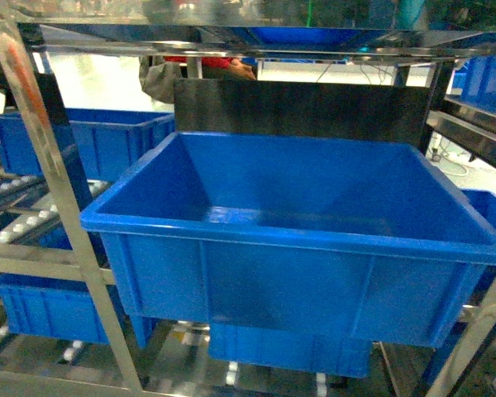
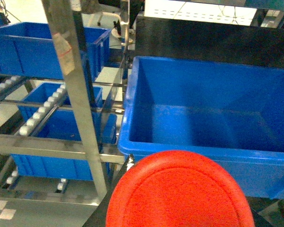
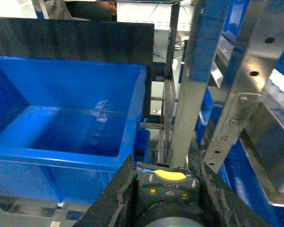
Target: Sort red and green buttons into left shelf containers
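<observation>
The red button (image 2: 180, 198) fills the bottom of the left wrist view with its wide red mushroom cap. My left gripper (image 2: 184, 163) is shut on it, and only a dark finger (image 2: 128, 166) shows past the cap. It hangs just before the near rim of a large deep blue bin (image 2: 203, 149). My right gripper (image 3: 164, 163) is shut on the green button (image 3: 163, 189), whose dark body with a yellow tab sits between the black fingers. The same bin (image 3: 61, 153) lies to its left. The bin (image 1: 289, 240) looks bare inside in the head view, where neither gripper shows.
Steel shelf posts (image 1: 58, 182) (image 2: 78, 94) (image 3: 189, 94) stand beside the bin. More blue bins (image 1: 91, 141) (image 1: 50, 306) sit on roller rails (image 2: 42, 106) to the left. A black board (image 1: 298, 107) rises behind the big bin. Another blue bin (image 1: 492, 78) is at far right.
</observation>
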Available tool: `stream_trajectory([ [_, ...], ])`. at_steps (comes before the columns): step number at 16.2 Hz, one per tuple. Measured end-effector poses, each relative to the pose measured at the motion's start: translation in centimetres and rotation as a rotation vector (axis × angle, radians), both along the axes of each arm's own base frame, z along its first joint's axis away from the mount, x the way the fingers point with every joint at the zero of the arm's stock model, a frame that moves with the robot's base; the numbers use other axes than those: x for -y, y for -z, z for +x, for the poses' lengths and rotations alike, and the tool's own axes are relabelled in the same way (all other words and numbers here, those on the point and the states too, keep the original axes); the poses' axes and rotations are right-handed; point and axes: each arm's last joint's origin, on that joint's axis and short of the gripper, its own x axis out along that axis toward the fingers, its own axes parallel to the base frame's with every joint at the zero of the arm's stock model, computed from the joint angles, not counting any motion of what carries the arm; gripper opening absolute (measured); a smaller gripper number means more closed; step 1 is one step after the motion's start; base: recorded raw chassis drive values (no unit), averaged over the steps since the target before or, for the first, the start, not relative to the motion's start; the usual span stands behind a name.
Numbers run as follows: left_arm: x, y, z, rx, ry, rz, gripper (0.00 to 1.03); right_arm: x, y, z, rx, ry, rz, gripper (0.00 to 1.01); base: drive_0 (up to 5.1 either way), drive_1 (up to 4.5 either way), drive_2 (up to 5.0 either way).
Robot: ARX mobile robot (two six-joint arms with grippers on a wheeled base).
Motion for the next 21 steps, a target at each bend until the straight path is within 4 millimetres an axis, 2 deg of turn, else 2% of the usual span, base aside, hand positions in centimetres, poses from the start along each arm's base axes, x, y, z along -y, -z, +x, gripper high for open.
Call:
stream_trajectory([
  [2, -0.14, 0.03, 0.03, -0.003, -0.012, 0.003, 0.24, -0.15, 0.00, 0.04, 0.001, -0.012, 0.000, 0.29, -4.7, 3.90, 0.6],
  [5, -0.11, -0.10, -0.03, 0.006, -0.008, -0.001, 0.24, -0.11, -0.09, -0.01, 0.004, -0.006, -0.003, 0.29, 0.0, 0.00, 0.0],
  [21, -0.03, 0.00, 0.02, 0.000, -0.002, 0.000, 0.24, -0.12, 0.14, 0.17, -0.010, -0.028, 0.005, 0.29, 3.3, 1.42, -5.0],
])
